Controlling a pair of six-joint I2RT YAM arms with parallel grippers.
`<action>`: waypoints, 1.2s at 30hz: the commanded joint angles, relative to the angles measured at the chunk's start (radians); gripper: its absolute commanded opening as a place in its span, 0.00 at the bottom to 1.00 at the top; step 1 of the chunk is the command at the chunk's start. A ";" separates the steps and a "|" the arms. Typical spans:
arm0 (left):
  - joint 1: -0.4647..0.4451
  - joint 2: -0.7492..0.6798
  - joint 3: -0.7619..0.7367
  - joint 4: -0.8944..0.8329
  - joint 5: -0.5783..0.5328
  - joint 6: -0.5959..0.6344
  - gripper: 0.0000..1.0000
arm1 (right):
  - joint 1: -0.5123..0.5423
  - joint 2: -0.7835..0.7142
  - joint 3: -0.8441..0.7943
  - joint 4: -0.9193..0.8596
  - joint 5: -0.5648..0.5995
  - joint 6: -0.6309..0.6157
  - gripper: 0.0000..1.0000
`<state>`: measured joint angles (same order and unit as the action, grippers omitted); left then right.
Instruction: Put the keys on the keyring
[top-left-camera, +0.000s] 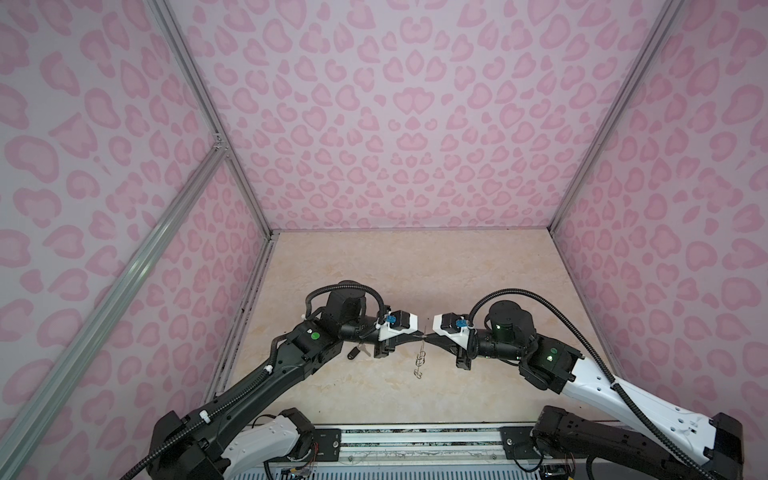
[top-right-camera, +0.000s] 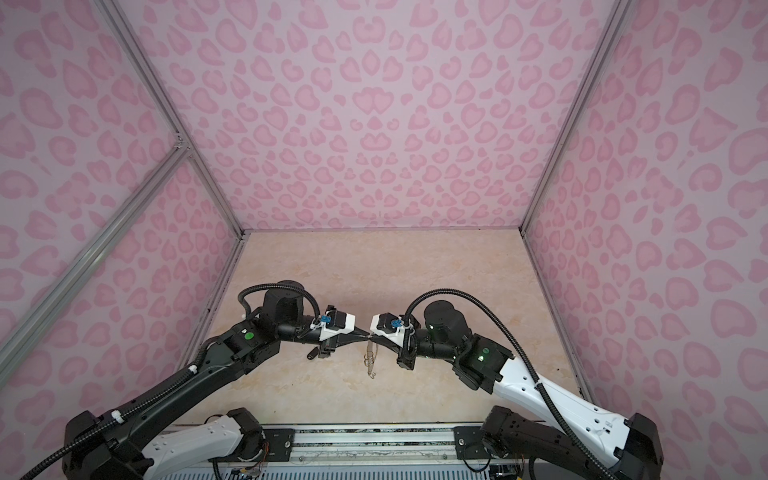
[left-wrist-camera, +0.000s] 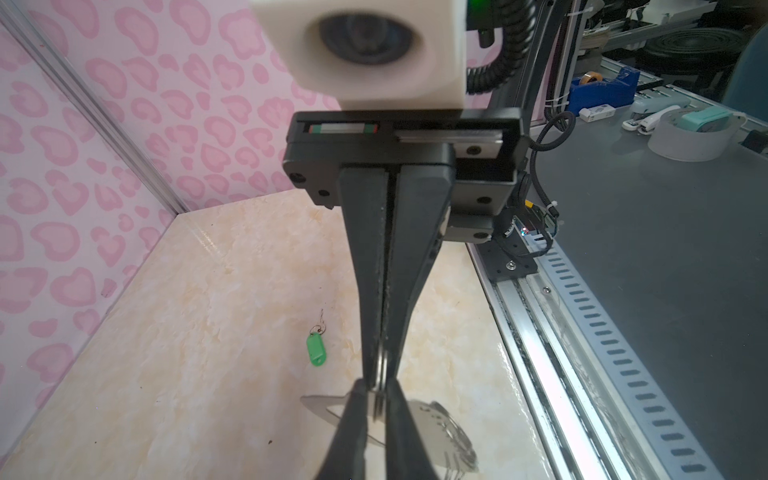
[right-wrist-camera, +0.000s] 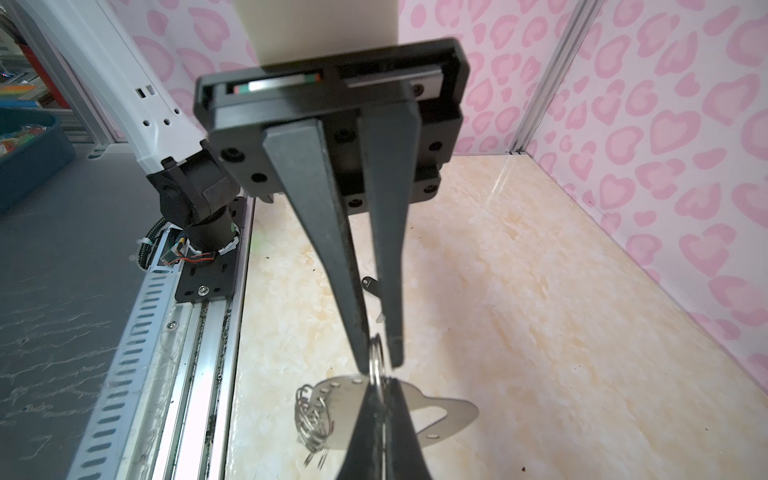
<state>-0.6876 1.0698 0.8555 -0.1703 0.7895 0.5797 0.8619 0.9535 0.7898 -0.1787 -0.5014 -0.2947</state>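
Near the middle of the tabletop (top-left-camera: 415, 266), a little toward its front edge, the left gripper (top-left-camera: 417, 335) and the right gripper (top-left-camera: 429, 335) meet tip to tip. The keyring (top-left-camera: 419, 362) hangs between them and shows edge-on in both top views. Its grey plate (right-wrist-camera: 444, 409) with the large cutout hangs below the fingertips.

The right gripper has its jaws pressed together on one wire ring (left-wrist-camera: 380, 365) of the keyring, and the left wrist view shows no gap between them above that ring. The left gripper stands narrowly apart. In the right wrist view the same ring sits between its fingertips (right-wrist-camera: 360, 349), lying against one finger with a sliver of light beside the other. The other wire rings (right-wrist-camera: 313, 419) dangle in a bunch from the plate's straight edge, on the side toward the tabletop's front edge. The plate's lower end hangs clear of the tabletop.

The black-tagged key (top-left-camera: 354, 353) lies flat on the tabletop toward its left edge, just beside the base of the left gripper and apart from the keyring. The green-tagged key (left-wrist-camera: 317, 349) lies flat on the tabletop on the right gripper's side, with a small ring at one end of its tag. It shows only in the left wrist view, well apart from the keyring. Neither key touches a gripper
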 joint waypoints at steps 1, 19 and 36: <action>0.000 -0.019 0.020 -0.017 -0.110 0.029 0.28 | 0.000 0.018 0.048 -0.118 0.027 -0.033 0.00; -0.101 -0.057 0.052 -0.106 -0.272 0.137 0.32 | 0.000 0.190 0.282 -0.470 0.033 -0.078 0.00; -0.200 0.024 0.103 -0.151 -0.414 0.162 0.21 | 0.003 0.203 0.310 -0.504 0.015 -0.078 0.00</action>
<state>-0.8845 1.0882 0.9424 -0.3180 0.4042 0.7334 0.8627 1.1519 1.0939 -0.6792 -0.4744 -0.3634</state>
